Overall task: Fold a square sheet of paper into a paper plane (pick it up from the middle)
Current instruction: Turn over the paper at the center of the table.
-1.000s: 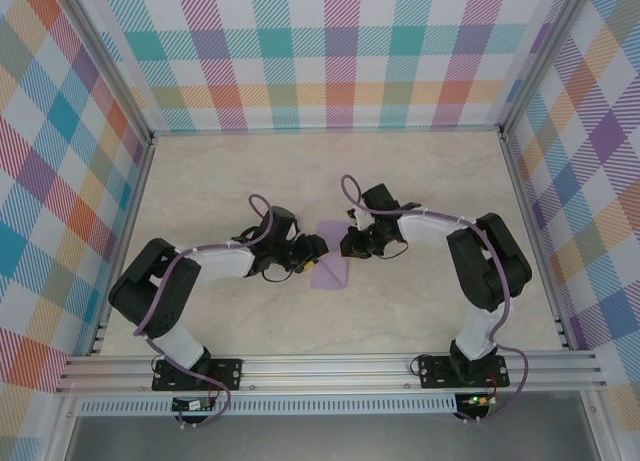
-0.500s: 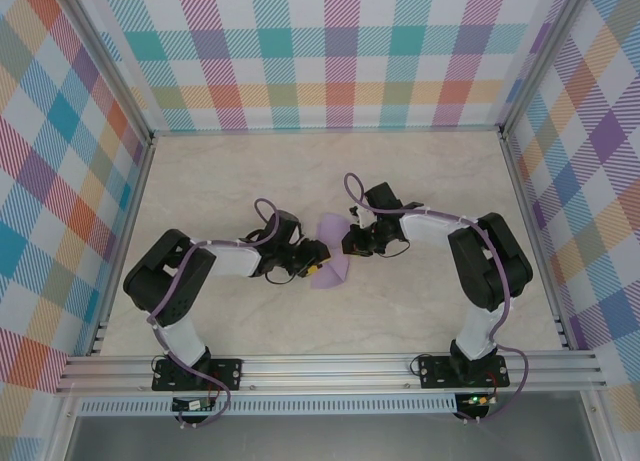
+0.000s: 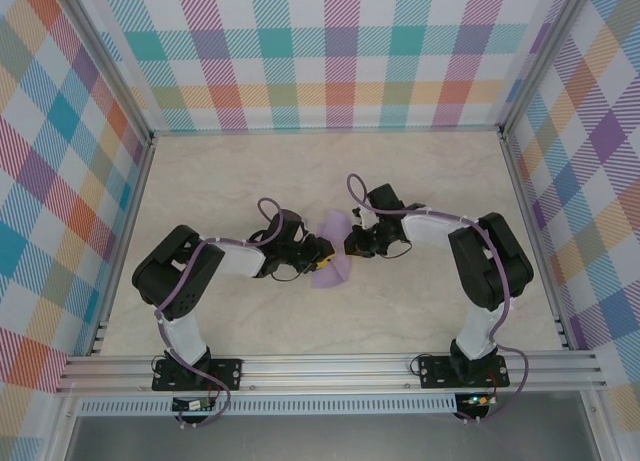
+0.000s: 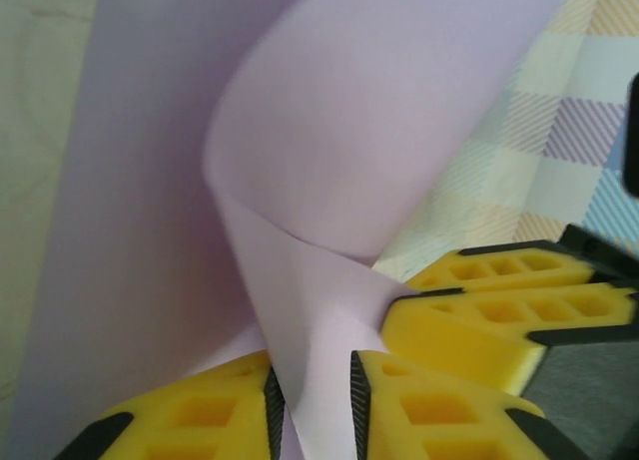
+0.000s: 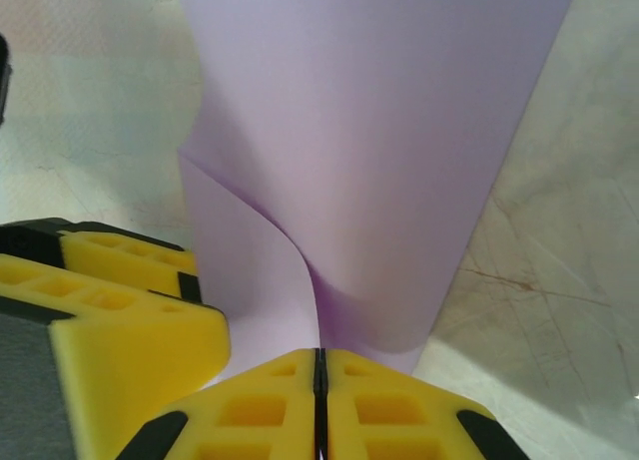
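The square sheet of paper [image 3: 334, 243] is lavender and curls up off the table between the two grippers at the table's middle. My right gripper [image 3: 351, 247] is shut on one edge of it; in the right wrist view its yellow pads [image 5: 319, 355] meet on the paper [image 5: 379, 131], which bows away in a curve. My left gripper [image 3: 321, 262] comes at the sheet from the left. In the left wrist view its jaws [image 4: 315, 380] stand a little apart with a fold of the paper [image 4: 379, 131] between them. The right gripper's yellow fingers [image 4: 499, 310] sit close by.
The pale marbled tabletop [image 3: 300, 171] lies all round the sheet. Checked walls [image 3: 340, 51] close off the back and both sides. A metal rail [image 3: 330, 366] carries the arm bases along the near edge. The grippers sit almost finger to finger.
My left gripper has slid right onto the sheet and narrowed its jaws round a fold. The paper has risen from nearly flat into a curl. The right gripper has kept its grip.
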